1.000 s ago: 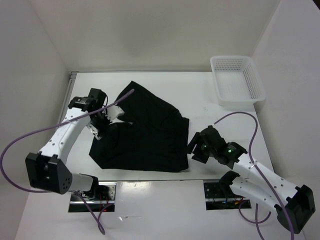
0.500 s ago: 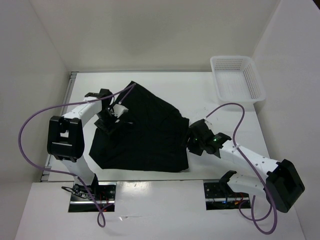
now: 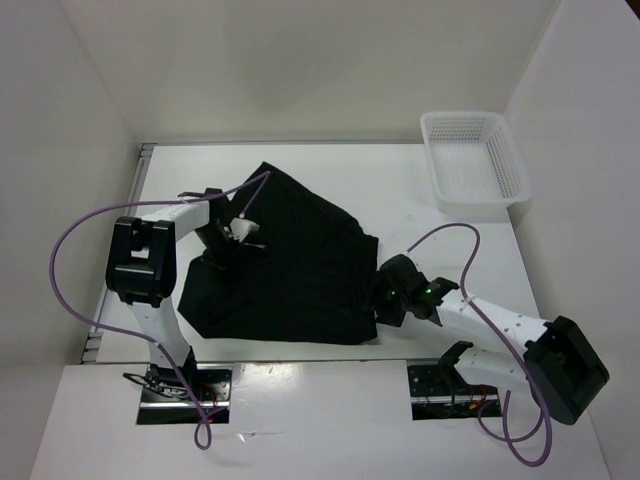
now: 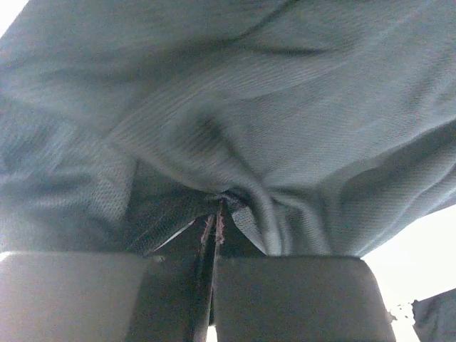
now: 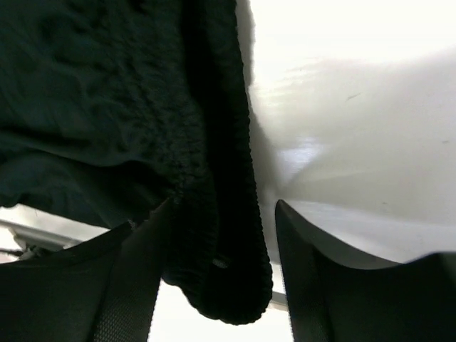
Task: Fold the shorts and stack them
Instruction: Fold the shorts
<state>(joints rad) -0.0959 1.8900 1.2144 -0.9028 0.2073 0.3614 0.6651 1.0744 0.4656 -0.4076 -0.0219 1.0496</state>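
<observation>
Grasp step before 1st fold: left gripper (image 4: pixel 216 214), frame left, pinches shorts (image 3: pixel 290 270) cloth; right gripper (image 5: pixel 217 210), lower right, jaws apart around the edge, prob. must close nxt, then lift.

Top cam's fixed high at the near side, looking down. It takes in the whole table (image 3: pixel 420 200) from far off. Left wrist cam's jammed right against the shorts (image 4: pixel 271 107), peering along the left gripper (image 4: pixel 214 221) — cloth fills nearly the whole frame. Right wrist cam's low and v. near, looking out through the right gripper (image 5: pixel 223 206) — prob. at the shorts' right edge, which the top cam also shows.
</observation>
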